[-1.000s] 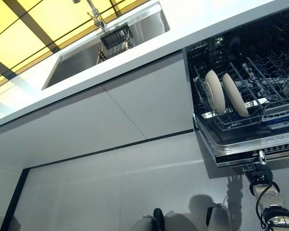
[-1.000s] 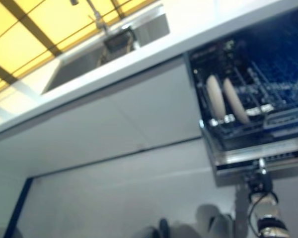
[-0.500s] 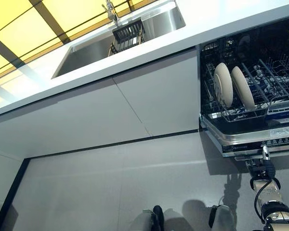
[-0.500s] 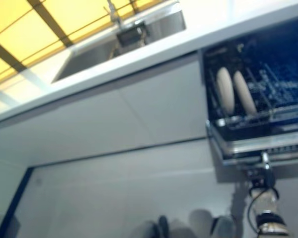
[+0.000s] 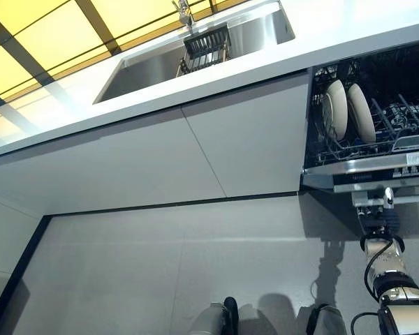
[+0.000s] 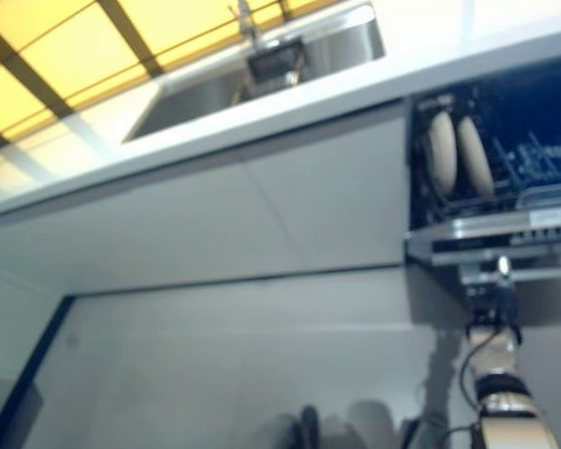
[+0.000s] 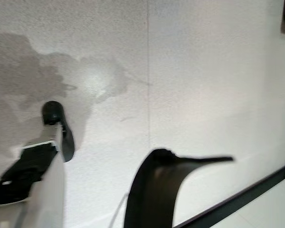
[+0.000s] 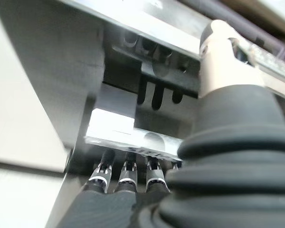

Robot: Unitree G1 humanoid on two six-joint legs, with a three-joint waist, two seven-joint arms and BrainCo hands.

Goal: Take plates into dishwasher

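Note:
Two cream plates [image 5: 337, 109] [image 5: 362, 113] stand upright side by side in the lower rack [image 5: 391, 129] of the open dishwasher at the right. The dishwasher door [image 5: 366, 174] is partly raised, its steel control edge facing me. My right hand [image 5: 382, 227] reaches up under the door's edge. In the right wrist view its straight fingers [image 8: 127, 173] press against the door's metal lip [image 8: 111, 128] and the thumb [image 8: 228, 61] lies along the door. It holds nothing. My left hand [image 7: 47, 142] hangs low over the floor.
A white counter [image 5: 321, 35] runs above grey cabinet fronts [image 5: 251, 139]. A steel sink [image 5: 146, 70] with a tap holds a dark wire basket [image 5: 208, 45]. The grey floor [image 5: 160, 265] spreads below, with a dark strip [image 5: 14, 279] at the left.
The dishwasher door has swung up further with my right hand under it, so less of the rack shows. The whole picture has also shifted as the camera moved.

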